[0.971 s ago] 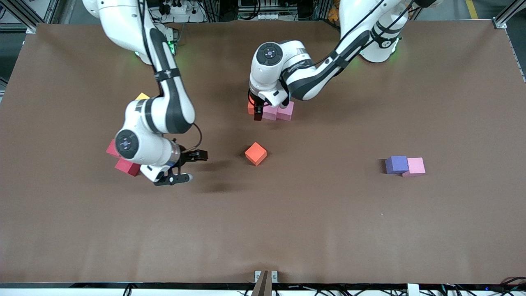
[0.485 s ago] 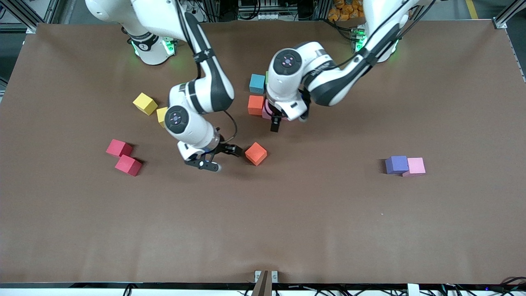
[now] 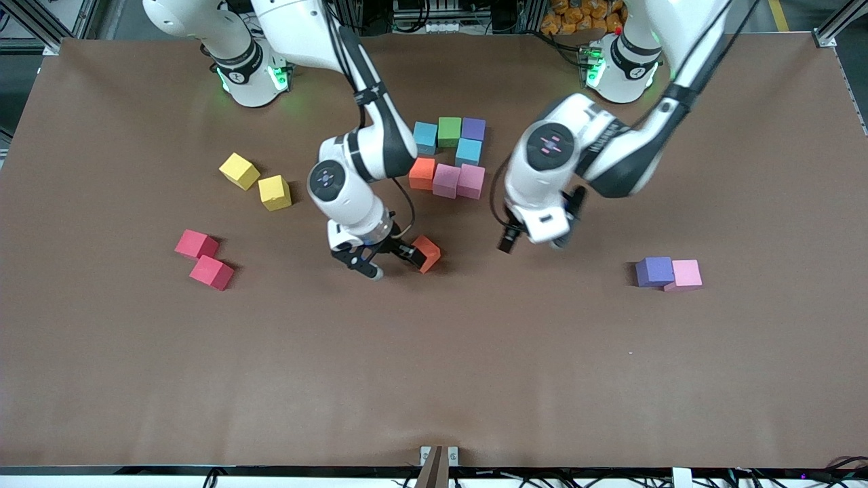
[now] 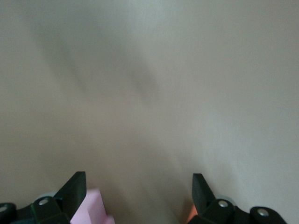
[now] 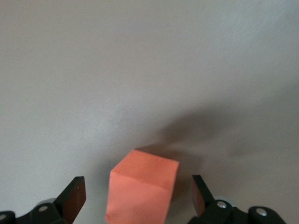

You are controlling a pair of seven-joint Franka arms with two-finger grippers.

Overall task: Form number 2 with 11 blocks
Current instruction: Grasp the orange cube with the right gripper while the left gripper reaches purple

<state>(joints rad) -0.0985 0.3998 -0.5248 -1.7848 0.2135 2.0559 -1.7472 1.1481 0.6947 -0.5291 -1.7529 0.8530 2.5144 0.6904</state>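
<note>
Right gripper (image 3: 392, 259) fingers apart above orange block (image 5: 142, 191) (wrist view); left gripper (image 3: 536, 242) fingers apart.

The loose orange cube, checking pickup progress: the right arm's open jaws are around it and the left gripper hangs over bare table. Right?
Nearly. The left gripper does hang over bare table, but the right gripper's open jaws have not enclosed the orange cube; the right wrist view shows it just ahead.

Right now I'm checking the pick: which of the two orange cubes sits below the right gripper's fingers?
The lone orange cube, nearer the front camera, below the open right gripper. The other orange cube adjoins the pink cubes.
</note>
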